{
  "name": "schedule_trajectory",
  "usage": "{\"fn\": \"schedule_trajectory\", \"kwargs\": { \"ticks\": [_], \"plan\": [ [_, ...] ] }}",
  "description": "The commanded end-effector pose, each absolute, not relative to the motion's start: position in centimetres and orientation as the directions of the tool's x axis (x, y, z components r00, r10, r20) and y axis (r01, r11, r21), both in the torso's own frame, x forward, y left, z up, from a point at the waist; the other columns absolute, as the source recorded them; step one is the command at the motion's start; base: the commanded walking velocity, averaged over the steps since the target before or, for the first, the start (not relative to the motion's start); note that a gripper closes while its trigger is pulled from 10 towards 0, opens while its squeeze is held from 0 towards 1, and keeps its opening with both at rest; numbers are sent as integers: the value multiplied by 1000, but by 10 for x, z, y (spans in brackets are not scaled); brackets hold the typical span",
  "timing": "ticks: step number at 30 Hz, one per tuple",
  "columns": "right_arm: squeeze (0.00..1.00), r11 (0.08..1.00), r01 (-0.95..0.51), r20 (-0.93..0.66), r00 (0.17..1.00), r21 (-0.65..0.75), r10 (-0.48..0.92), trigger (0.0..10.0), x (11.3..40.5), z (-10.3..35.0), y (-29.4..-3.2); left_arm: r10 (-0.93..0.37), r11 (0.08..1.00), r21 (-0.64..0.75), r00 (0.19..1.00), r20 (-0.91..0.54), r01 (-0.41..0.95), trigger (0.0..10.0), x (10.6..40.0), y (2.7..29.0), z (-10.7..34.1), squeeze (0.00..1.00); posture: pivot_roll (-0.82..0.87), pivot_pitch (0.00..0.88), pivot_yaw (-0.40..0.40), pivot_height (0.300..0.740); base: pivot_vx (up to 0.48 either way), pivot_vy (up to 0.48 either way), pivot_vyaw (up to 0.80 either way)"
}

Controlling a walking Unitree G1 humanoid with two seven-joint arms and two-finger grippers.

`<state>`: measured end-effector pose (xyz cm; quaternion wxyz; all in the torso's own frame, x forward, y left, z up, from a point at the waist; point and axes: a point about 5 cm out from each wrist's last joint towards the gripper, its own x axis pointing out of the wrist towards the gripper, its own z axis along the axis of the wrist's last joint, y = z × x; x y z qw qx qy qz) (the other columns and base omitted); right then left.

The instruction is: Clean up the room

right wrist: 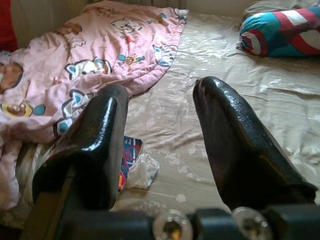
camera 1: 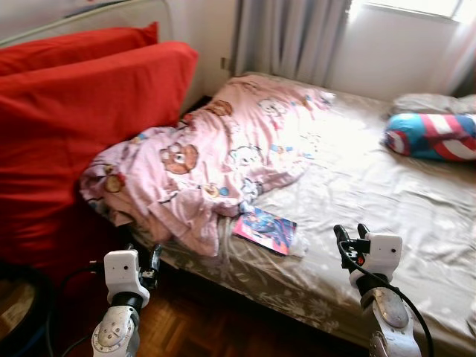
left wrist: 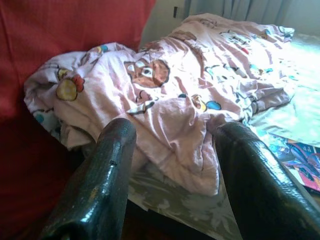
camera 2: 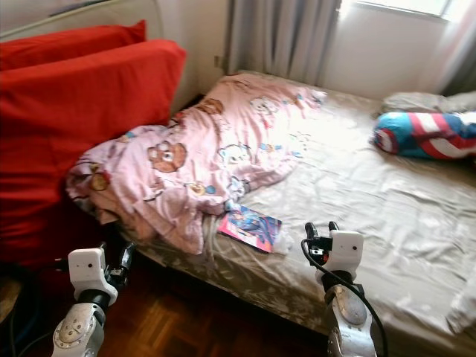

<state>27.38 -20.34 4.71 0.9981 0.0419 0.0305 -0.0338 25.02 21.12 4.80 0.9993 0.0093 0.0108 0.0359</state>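
Room barely begun: blanket (camera 1: pixel 216 160) bunched, book (camera 1: pixel 265 230) and perhaps a wrapper (right wrist: pixel 142 170) on bed (camera 1: pixel 387 201), both claws (camera 1: pixel 145 269) (camera 1: pixel 351 239) released, empty.

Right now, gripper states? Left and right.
Left gripper: open, holding nothing, aimed at the pink blanket at the bed edge.
Right gripper: open, holding nothing, over the beige sheet, near the magazine.

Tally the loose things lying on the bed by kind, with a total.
Pink blanket: 1
Striped pillow: 1
Grey pillow: 1
Book: 1
Crumpled white wrapper, beside the book: 1
Total: 5
Both end effectors, left and right, are open and hold nothing.
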Motion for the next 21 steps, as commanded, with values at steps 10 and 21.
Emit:
{"fn": "schedule_trajectory", "kwargs": {
  "ticks": [10,21],
  "plan": [
    [0,989,95,-84,993,113,-86,10000,264,40,-197,74,997,25,995,-61,-72,10000,242,216,46,0,10,0,-19,740,0,0,0],
    [0,991,81,-62,995,110,-74,10000,270,46,-195,93,996,13,993,-73,-92,10000,238,218,46,0,13,0,-22,740,0,0,-311]
  ]
}}
